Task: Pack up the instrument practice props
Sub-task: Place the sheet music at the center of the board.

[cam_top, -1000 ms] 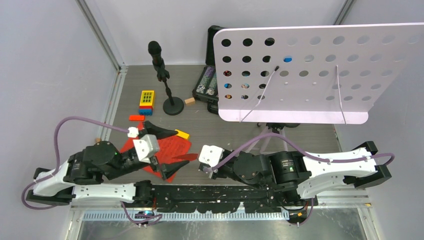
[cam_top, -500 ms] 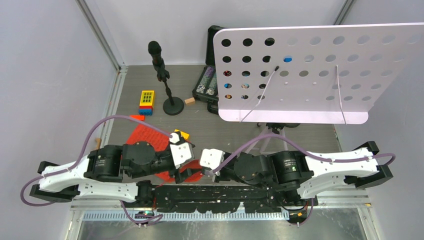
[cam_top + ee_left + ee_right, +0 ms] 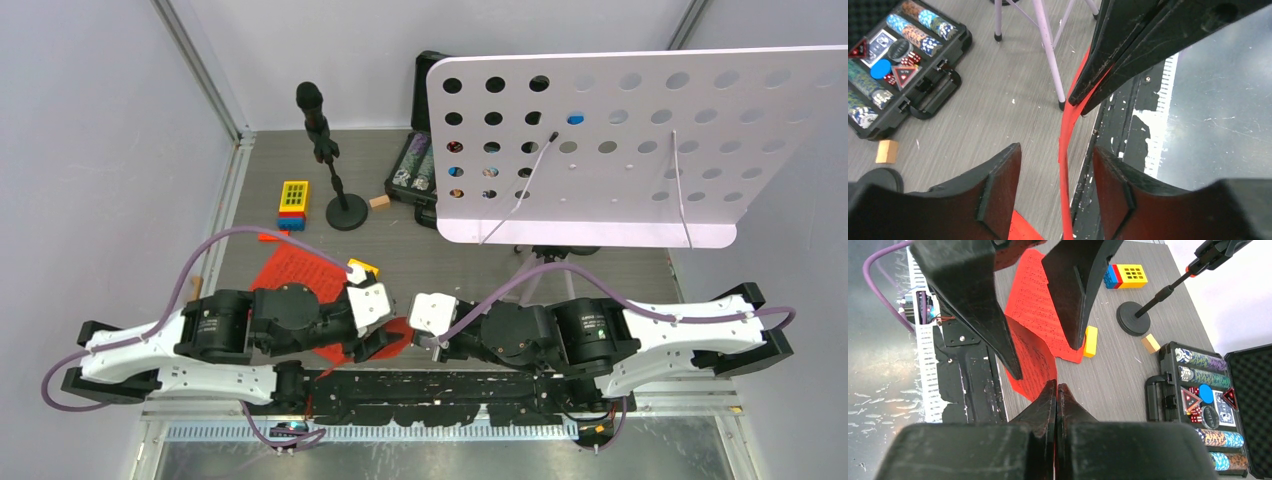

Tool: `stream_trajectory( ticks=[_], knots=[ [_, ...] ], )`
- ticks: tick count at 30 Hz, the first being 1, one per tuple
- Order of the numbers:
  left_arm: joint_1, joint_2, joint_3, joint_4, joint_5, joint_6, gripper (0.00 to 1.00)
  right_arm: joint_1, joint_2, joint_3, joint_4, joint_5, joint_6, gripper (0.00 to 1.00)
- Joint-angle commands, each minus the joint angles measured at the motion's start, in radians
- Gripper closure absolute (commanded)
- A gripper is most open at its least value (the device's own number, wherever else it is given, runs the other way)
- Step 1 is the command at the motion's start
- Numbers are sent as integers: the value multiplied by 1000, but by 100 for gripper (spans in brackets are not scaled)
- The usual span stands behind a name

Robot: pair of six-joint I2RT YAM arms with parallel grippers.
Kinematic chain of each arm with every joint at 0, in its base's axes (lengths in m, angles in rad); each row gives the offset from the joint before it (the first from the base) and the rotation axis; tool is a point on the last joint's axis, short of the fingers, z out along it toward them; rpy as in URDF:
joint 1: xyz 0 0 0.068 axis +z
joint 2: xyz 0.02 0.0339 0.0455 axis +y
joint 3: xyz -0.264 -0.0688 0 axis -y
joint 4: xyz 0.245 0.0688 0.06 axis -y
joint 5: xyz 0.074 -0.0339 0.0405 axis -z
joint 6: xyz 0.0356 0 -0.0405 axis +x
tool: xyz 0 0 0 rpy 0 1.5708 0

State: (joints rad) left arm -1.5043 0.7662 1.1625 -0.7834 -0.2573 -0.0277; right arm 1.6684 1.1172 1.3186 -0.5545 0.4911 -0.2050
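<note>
Right gripper [image 3: 1056, 385] was clamped shut on a curled red sheet-music page [image 3: 1034, 357], while left gripper [image 3: 1056, 149] stood part-open, jaws straddling that page, holding nothing.

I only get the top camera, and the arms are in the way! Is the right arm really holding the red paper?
Observer: Yes. The left wrist view shows the right gripper with its jaws shut on the edge of the red page.
Operator: What about the other arm?
Observer: The left gripper has its jaws open, one on each side of that page, not touching it.
Operator: What's hiding behind the big white board?
Observer: A black case lying open on the table, with rows of poker chips inside.
</note>
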Motion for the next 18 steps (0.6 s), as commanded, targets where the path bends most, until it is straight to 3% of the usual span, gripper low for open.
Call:
stream_trajectory(
  ticks=[1,10,14,15,18],
  knots=[
    [-2,29,15,0,8,-20,50,-2,-26,38,18,-19,-7,100],
    [-2,47,19,-22,-22,-54,96,-2,-44,20,18,-10,-14,97],
    [-2,21,-16,-2,-66,-94,100,-2,-55,16,17,4,-9,60],
    [-2,15,-27,1,-89,-111,100,-2,-62,15,18,9,-7,46],
    [-2,-6,-65,18,-162,-158,100,-1,-81,5,28,26,1,28]
  ],
)
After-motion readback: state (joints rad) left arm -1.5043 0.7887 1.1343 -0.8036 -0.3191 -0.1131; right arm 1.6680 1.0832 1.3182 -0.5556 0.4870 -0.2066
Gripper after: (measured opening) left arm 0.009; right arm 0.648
